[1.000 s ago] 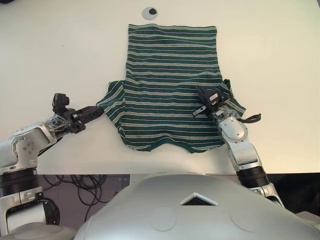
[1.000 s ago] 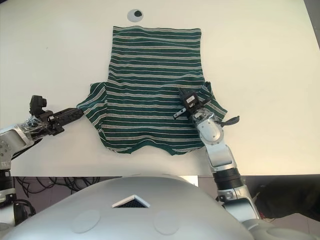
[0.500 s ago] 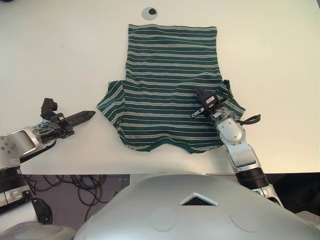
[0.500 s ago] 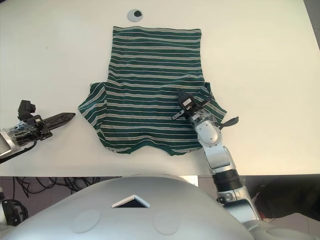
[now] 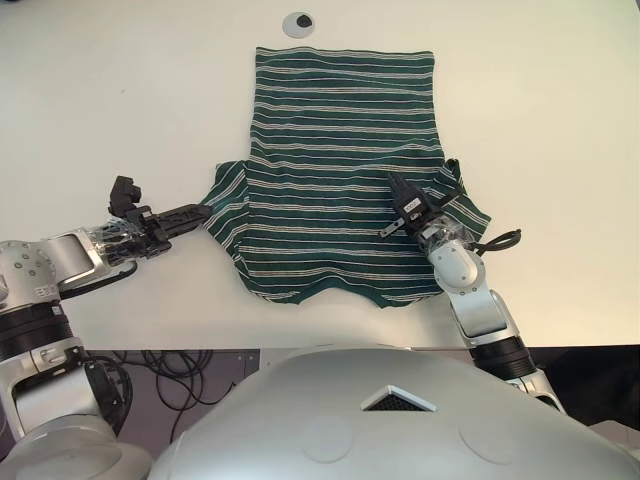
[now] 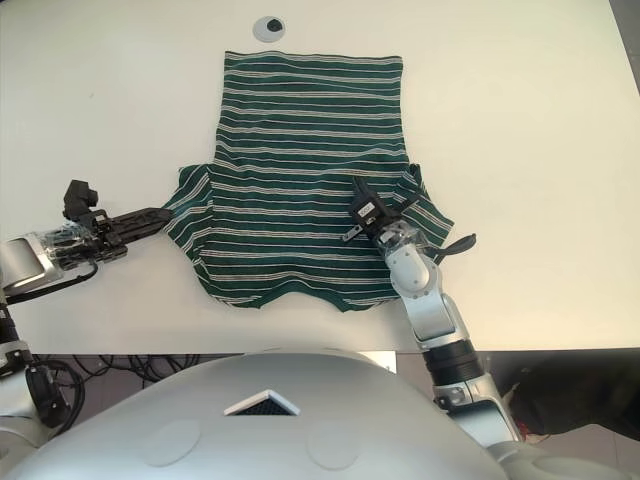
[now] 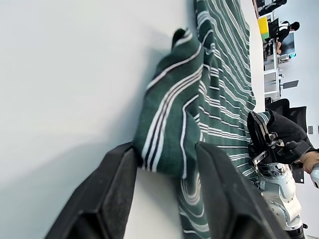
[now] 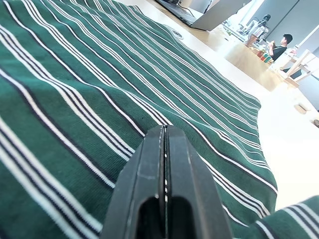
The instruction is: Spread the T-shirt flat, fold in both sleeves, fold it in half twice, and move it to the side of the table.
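A green T-shirt (image 5: 340, 170) with white stripes lies flat on the white table (image 5: 120, 100), hem at the far side. Its left sleeve (image 5: 226, 196) sticks out sideways and is slightly bunched. My left gripper (image 5: 203, 210) lies low on the table at that sleeve's outer edge. In the left wrist view it is open (image 7: 164, 164), and the sleeve (image 7: 174, 124) lies between its two fingers. My right gripper (image 5: 398, 183) rests on the shirt body beside the right sleeve (image 5: 465, 205). Its fingers (image 8: 163, 149) are shut together, and nothing is held between them.
A small round grey disc (image 5: 299, 24) sits on the table just beyond the hem. The table's front edge runs close below the collar, with loose cables (image 5: 170, 365) under it. Bare tabletop spreads to the left and right of the shirt.
My left gripper drew back to the left from the sleeve, then came forward again to the sleeve edge. The right gripper barely shifted on the shirt.
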You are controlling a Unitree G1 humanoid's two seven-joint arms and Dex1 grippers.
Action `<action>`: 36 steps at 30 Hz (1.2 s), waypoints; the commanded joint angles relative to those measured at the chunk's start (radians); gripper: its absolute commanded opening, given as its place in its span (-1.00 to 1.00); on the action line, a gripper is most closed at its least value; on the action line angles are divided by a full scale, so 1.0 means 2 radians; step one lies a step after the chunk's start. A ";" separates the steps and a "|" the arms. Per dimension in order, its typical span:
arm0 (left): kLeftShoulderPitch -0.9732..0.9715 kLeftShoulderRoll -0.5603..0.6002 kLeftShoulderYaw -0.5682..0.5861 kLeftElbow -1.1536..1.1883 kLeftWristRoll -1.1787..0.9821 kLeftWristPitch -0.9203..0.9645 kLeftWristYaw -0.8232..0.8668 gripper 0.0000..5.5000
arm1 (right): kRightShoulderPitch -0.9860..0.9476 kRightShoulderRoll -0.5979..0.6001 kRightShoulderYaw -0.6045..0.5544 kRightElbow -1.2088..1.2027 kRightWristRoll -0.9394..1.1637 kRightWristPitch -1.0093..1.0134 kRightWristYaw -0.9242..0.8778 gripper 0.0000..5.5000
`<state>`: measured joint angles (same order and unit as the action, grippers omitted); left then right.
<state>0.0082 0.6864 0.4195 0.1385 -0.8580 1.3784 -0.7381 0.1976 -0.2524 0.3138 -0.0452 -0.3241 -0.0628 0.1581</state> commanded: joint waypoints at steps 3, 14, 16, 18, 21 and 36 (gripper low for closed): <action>-0.002 -0.009 0.008 -0.004 0.003 0.003 0.018 -0.61 | 0.017 -0.010 0.001 0.004 -0.010 0.014 0.005 -1.00; 0.031 -0.017 0.036 -0.013 0.013 -0.072 0.014 -1.00 | 0.020 -0.015 0.002 0.033 -0.028 0.061 0.017 -1.00; 0.054 -0.021 0.030 -0.035 0.028 -0.120 0.005 -1.00 | 0.023 -0.016 0.000 0.042 -0.028 0.081 0.023 -1.00; 0.075 -0.025 0.023 -0.061 0.049 -0.182 -0.005 -1.00 | 0.024 -0.019 0.000 0.048 -0.030 0.094 0.025 -1.00; 0.086 -0.016 0.006 -0.085 0.085 -0.266 -0.030 -1.00 | 0.023 -0.021 0.002 0.054 -0.033 0.097 0.026 -1.00; 0.182 -0.010 -0.171 -0.274 0.282 -0.519 -0.047 -1.00 | 0.011 -0.018 0.012 0.043 -0.040 0.058 0.022 -1.00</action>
<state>0.3666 0.6447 0.1128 -0.3690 -0.3510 0.3849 -0.8410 0.1779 -0.2557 0.3219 -0.0317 -0.3886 -0.0042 0.1800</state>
